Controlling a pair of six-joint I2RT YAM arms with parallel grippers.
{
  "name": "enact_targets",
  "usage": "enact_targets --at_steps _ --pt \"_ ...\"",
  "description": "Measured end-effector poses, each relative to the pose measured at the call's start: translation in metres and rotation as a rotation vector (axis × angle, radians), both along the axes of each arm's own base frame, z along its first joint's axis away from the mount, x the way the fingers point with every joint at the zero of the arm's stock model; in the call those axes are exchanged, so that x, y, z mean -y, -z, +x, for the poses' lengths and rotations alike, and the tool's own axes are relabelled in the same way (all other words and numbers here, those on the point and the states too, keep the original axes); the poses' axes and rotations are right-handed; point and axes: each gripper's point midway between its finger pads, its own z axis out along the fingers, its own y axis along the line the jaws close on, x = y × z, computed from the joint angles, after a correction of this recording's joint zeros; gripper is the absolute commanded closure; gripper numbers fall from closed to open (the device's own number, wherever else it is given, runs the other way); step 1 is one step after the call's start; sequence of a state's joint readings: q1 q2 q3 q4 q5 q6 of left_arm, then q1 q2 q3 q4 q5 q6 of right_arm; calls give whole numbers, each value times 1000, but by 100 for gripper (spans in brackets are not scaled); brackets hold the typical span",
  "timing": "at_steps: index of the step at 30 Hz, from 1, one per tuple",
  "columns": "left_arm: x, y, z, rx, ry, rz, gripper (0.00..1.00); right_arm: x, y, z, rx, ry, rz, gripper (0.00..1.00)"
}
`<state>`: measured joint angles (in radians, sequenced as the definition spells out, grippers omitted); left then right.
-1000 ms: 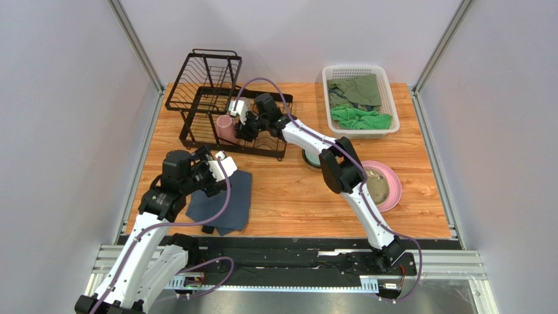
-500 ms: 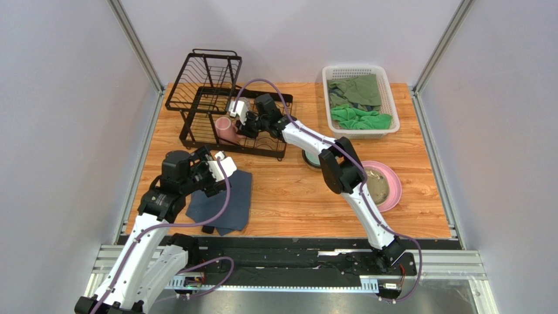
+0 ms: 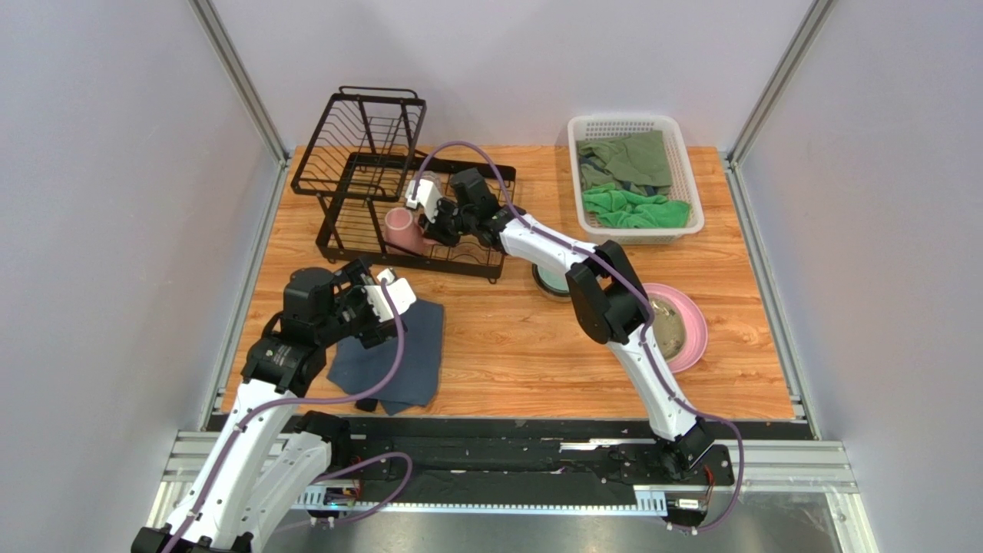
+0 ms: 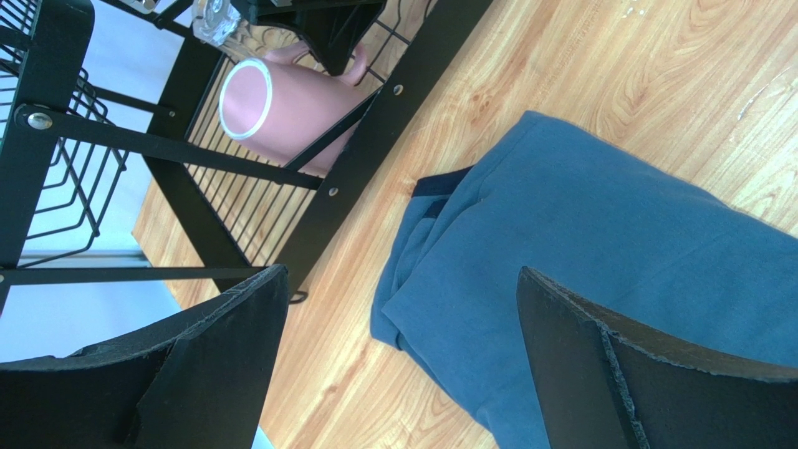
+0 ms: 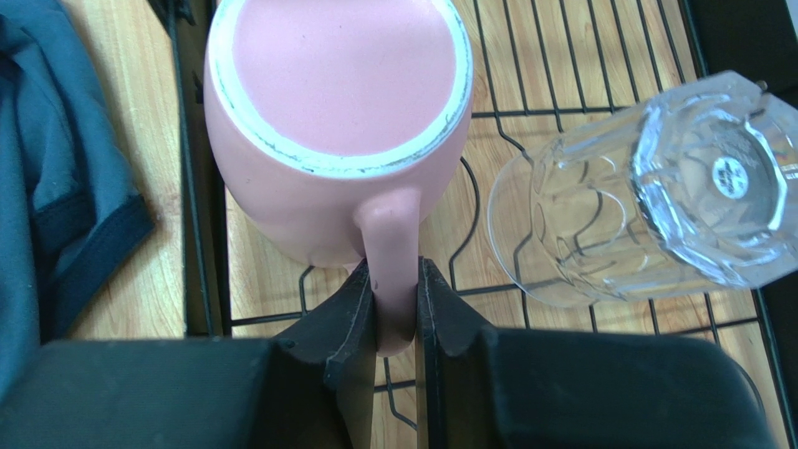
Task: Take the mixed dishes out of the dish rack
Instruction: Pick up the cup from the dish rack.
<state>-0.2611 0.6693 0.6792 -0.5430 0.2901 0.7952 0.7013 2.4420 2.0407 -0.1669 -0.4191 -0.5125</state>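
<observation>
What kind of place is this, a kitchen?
Likely a robot test booth, not a kitchen: a wooden table boxed in by plain grey panels, a left arm and right arm bolted at its near edge, and props like a black wire dish rack and a white basket of cloths.

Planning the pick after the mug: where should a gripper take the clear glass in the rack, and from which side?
The clear glass looks inverted on the dish rack wires, thick base up, rim down, pink mug close beside. Probably come from above and close across its side walls just below the base.
</observation>
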Motion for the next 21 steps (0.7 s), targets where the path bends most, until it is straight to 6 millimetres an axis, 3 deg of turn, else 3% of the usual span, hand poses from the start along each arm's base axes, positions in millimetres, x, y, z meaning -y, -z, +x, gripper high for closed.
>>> enact_targets --at_steps 12,21 --pt "0 1 -1 -1 -1 -4 1 47 1 27 -30 158 -34 100" --pt "2 0 -2 -1 6 -12 1 81 -3 24 -67 218 -59 100"
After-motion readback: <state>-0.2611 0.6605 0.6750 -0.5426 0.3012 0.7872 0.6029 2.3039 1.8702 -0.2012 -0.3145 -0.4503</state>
